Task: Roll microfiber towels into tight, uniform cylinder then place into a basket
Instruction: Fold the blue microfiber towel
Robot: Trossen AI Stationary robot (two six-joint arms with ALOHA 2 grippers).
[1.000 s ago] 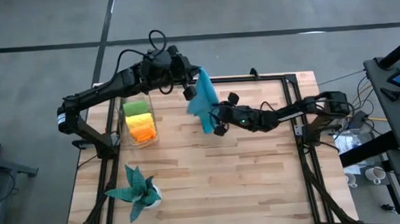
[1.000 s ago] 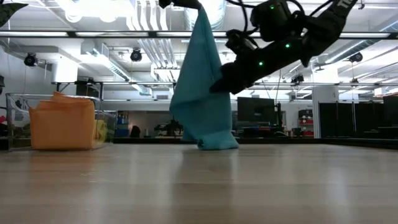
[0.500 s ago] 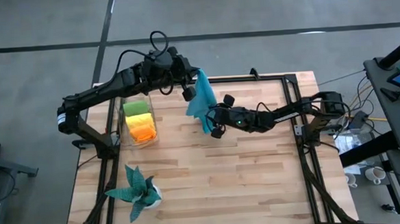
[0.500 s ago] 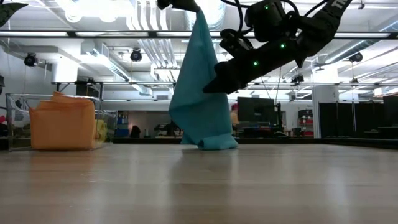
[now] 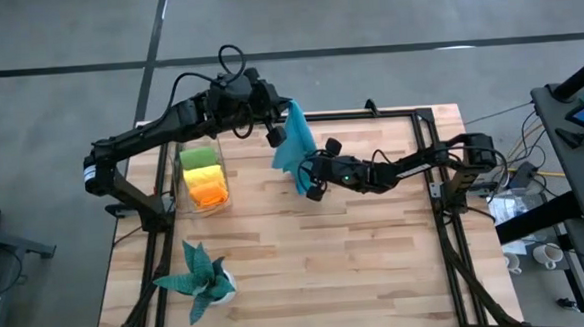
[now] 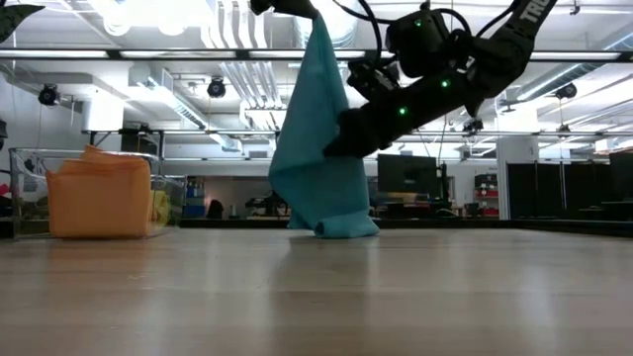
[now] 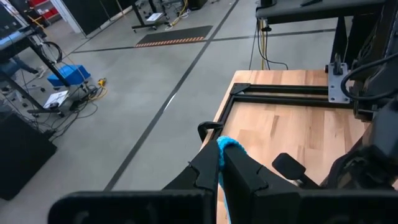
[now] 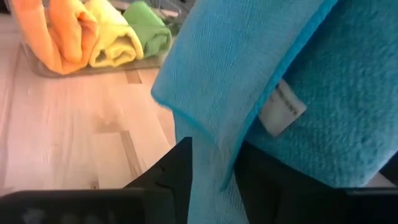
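- Currently sitting at the far left: basket [image 5: 182,179] near the table's left edge, holding three rolled towels, green [image 5: 198,157], yellow [image 5: 205,175], orange [image 5: 210,194]; plant [image 5: 200,276] well apart, toward the near corner.
- Hanging the blue towel [image 5: 296,148] from its top corner, pinched in the left gripper [image 5: 280,124], fingers closed tight on a tuft of cloth in the left wrist view [image 7: 229,148].
- Draping down in the low view, with the towel's bottom folds [image 6: 341,225] touching the wooden table [image 5: 377,259].
- Reaching in from the right: right gripper [image 5: 313,179] at the towel's lower edge, fingers [image 8: 171,171] straddling a fold with the jaws parted and a gap beside the cloth; not yet clamping, judged from the right wrist view.
- Risking next: catching a doubled fold with the label [image 8: 281,107] rather than a single corner, giving a skewed spread and an uneven roll.
- Risking also: pulling sideways before clamping firmly, letting cloth slide out of the right fingers, or tugging the tuft out of the left pinch.
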